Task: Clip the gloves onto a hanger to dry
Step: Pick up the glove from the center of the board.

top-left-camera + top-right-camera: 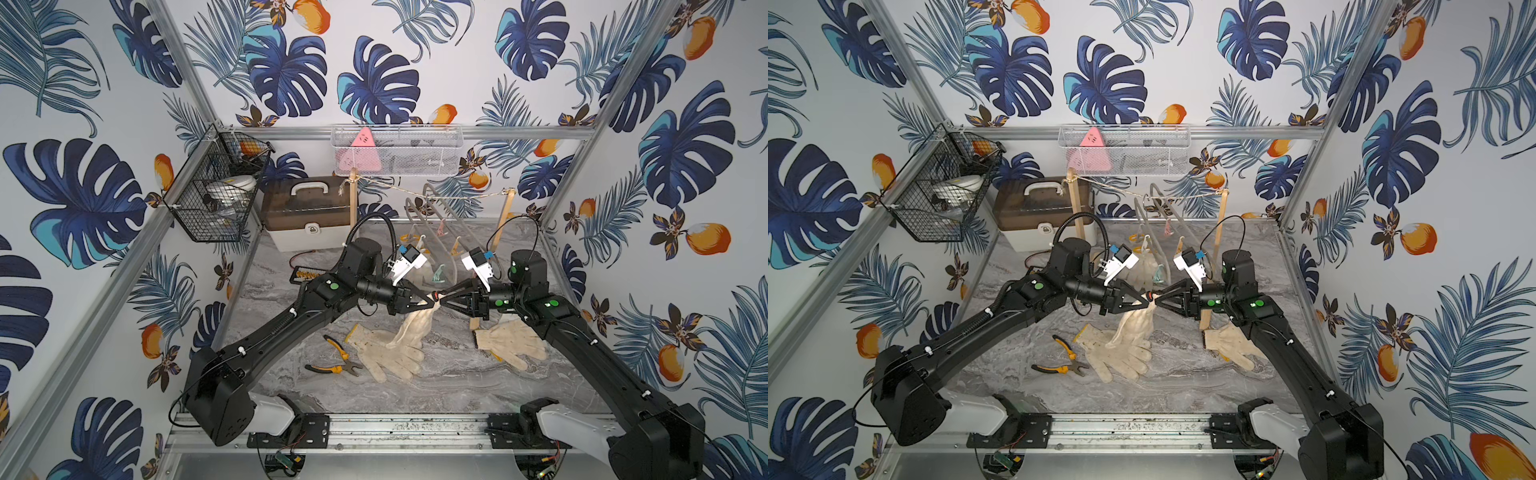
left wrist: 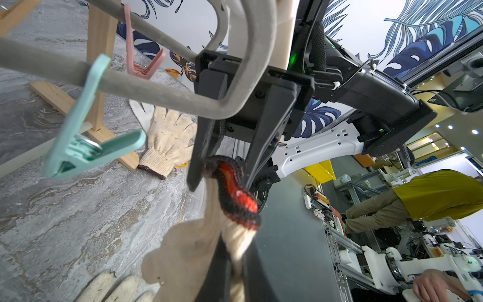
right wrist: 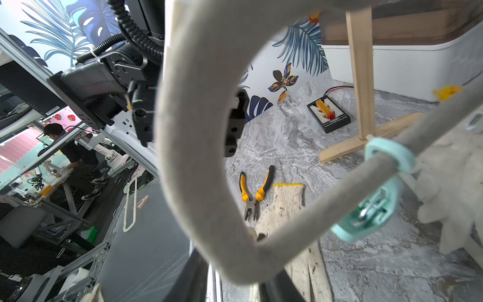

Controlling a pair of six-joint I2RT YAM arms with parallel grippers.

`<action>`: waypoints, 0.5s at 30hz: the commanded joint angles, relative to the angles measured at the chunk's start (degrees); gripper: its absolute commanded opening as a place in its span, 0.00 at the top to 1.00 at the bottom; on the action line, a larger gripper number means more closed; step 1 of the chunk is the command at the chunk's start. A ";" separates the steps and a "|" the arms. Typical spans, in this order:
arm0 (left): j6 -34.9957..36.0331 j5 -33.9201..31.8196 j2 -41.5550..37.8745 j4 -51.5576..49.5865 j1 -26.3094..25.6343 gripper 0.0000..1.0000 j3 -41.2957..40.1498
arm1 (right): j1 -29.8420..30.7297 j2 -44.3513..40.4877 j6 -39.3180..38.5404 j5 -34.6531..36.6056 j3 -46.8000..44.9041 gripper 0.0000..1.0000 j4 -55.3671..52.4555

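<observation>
My arms reach inward, tips meeting at frame centre. My left gripper [image 1: 428, 300] clamps a glove [image 1: 415, 326] by its cuff. My right gripper [image 1: 444, 298] straddles that cuff, jaws narrowly apart, contact unclear.

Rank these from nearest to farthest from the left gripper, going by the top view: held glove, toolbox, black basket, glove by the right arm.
1. Held glove: cuff pinched in the left gripper, body hanging below it.
2. Glove by the right arm: lying flat, on the right arm's side.
3. Toolbox: against the back wall, left side.
4. Black basket: hung on the left wall frame.
</observation>
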 commanded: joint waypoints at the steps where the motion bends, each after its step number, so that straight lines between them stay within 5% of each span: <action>1: -0.76 1.43 0.23 2.84 0.24 0.95 -0.33 | 0.28 0.30 1.69 -1.36 0.57 0.76 3.23; 8: -1.60 1.08 0.34 4.07 0.66 0.86 -0.74 | 0.46 0.67 0.27 -2.27 1.66 1.00 0.08; 15: 2.13 -1.93 -1.29 0.24 2.53 0.36 -0.80 | 0.37 -0.74 -7.29 4.03 4.02 1.00 -11.25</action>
